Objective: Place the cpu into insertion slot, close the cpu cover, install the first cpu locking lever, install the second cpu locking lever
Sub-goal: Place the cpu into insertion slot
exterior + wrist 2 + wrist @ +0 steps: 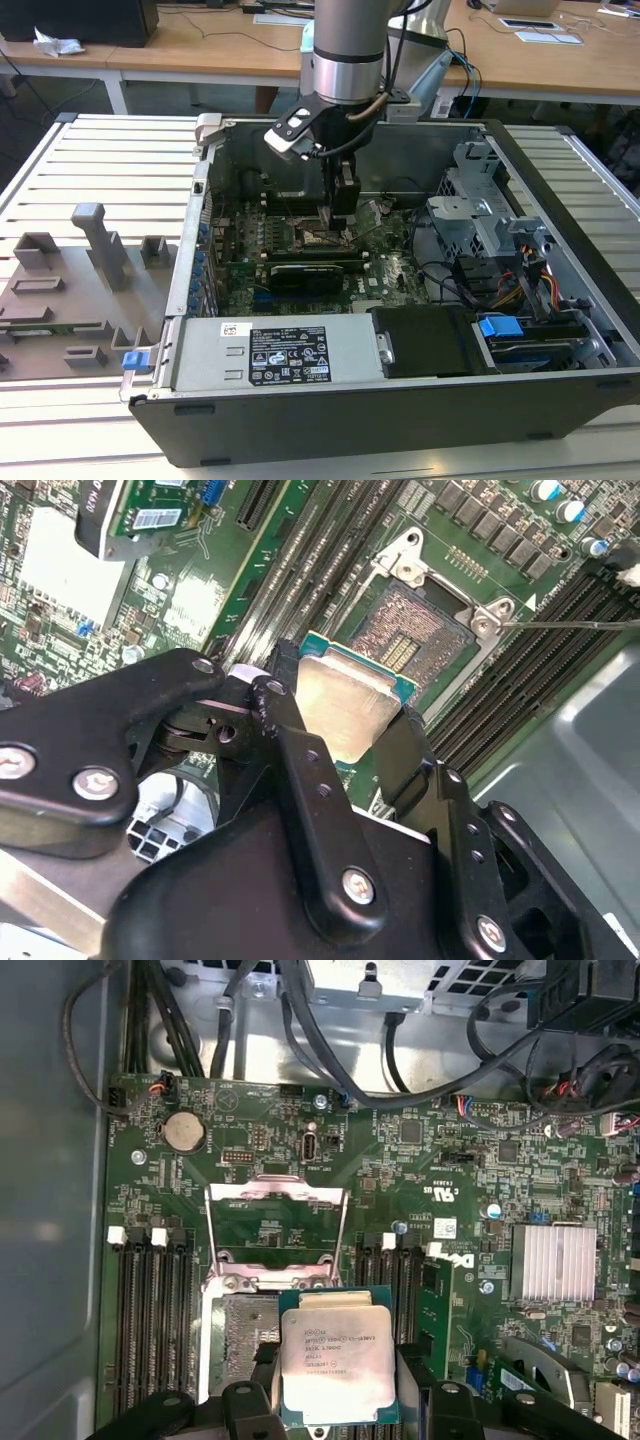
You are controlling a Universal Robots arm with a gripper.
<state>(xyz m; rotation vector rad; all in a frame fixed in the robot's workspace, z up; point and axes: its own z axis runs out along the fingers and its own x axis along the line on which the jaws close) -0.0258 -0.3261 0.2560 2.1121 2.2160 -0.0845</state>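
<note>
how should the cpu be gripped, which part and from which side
By two opposite thin edges, coming from its silver-lid side. The cpu is a flat square with a broad metal top, so side edges give parallel faces to pinch, leaving the underside free for the socket. The gripper holds it this way.

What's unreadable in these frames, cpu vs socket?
- First wrist view: the cpu covers part of the socket; the gap between them is unclear.
- Second wrist view: the fingers hide the cpu's near edge.
- Exterior view: the gripper blocks the socket's contacts.
</note>
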